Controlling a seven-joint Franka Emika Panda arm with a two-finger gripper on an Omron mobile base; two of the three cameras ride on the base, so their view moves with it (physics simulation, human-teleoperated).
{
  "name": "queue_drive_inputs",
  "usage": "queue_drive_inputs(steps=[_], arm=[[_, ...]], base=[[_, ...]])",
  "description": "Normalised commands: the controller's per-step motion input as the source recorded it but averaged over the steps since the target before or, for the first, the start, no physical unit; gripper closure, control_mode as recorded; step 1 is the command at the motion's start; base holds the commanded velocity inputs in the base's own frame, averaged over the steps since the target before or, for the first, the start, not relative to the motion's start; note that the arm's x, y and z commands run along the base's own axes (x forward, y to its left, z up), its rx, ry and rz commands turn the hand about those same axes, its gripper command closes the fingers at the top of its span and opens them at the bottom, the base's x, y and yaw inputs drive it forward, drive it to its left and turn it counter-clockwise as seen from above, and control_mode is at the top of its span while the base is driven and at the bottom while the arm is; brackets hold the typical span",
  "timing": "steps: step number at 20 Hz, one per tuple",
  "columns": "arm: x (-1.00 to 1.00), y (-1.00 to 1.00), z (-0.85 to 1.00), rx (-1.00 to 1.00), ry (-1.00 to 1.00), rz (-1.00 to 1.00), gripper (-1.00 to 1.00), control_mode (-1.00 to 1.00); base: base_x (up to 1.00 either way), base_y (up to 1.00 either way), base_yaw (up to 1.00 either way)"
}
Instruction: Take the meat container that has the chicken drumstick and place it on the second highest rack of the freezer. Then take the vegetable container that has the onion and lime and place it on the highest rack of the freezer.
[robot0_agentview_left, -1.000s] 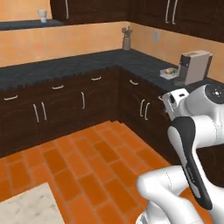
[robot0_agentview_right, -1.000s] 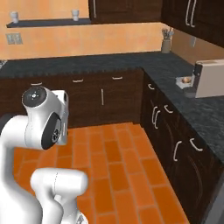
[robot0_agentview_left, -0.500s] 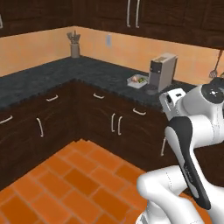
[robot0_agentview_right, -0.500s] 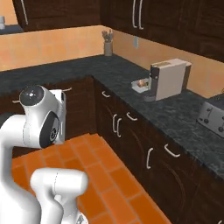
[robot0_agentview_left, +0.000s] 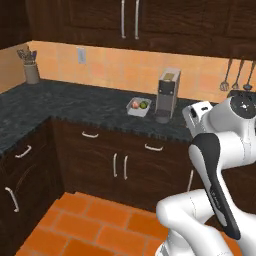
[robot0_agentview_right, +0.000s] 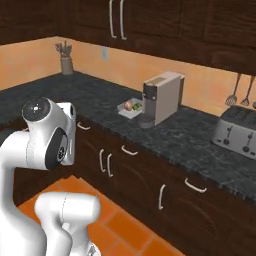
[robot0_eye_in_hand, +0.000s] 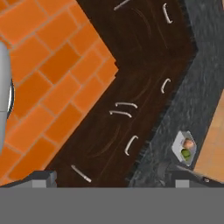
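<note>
1. The vegetable container (robot0_agentview_left: 138, 106) sits on the dark speckled counter (robot0_agentview_left: 75, 102), just beside the coffee machine (robot0_agentview_left: 167, 95), on the side toward the utensil holder (robot0_agentview_left: 31, 70).
2. Inside that pale tray lie the onion (robot0_agentview_left: 135, 104) and the lime (robot0_agentview_left: 143, 105), side by side; the lime is the one nearer the coffee machine.
3. In the right base view the same container (robot0_agentview_right: 130, 108) rests at the foot of the coffee machine (robot0_agentview_right: 161, 97), with the onion (robot0_agentview_right: 129, 104) and the lime (robot0_agentview_right: 137, 106) showing above its rim.
4. The toaster (robot0_agentview_right: 236, 132) stands on the counter well apart from the coffee machine, on the side away from the container.
5. Hanging utensils (robot0_agentview_left: 235, 76) line the orange wall above the counter, beyond the coffee machine.
6. The hand view looks down on the container (robot0_eye_in_hand: 185, 148) from above, with the onion (robot0_eye_in_hand: 188, 143) and the lime (robot0_eye_in_hand: 186, 153) in it; the coffee machine's dark base shows just beside it.
7. The white arm is folded up near the base, well apart from the coffee machine and the container.
8. The fingers (robot0_eye_in_hand: 42, 178) stand spread wide, with nothing between them.
9. Dark cabinet doors with pale handles (robot0_agentview_left: 120, 166) run below the counter, above the orange tiled floor (robot0_agentview_left: 95, 225).
</note>
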Motion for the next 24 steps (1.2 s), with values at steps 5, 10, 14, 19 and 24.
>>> queue_drive_inputs(steps=[5, 10, 14, 19, 24], arm=[[0.00, 0.00, 0.00, 0.00, 0.00, 0.00, -1.00, 1.00], [0.00, 0.00, 0.00, 0.00, 0.00, 0.00, -1.00, 1.00], [0.00, 0.00, 0.00, 0.00, 0.00, 0.00, -1.00, 1.00], [0.13, 0.00, -0.04, -0.01, 0.01, -0.05, -1.00, -1.00], [0.24, -0.44, -0.39, -0.01, 0.24, -0.07, -1.00, -1.00]], base=[[1.00, 0.79, -0.52], [1.00, 0.96, -0.53], [1.00, 0.81, -0.48], [0.79, 0.41, -0.32], [0.00, 0.00, 0.00]])
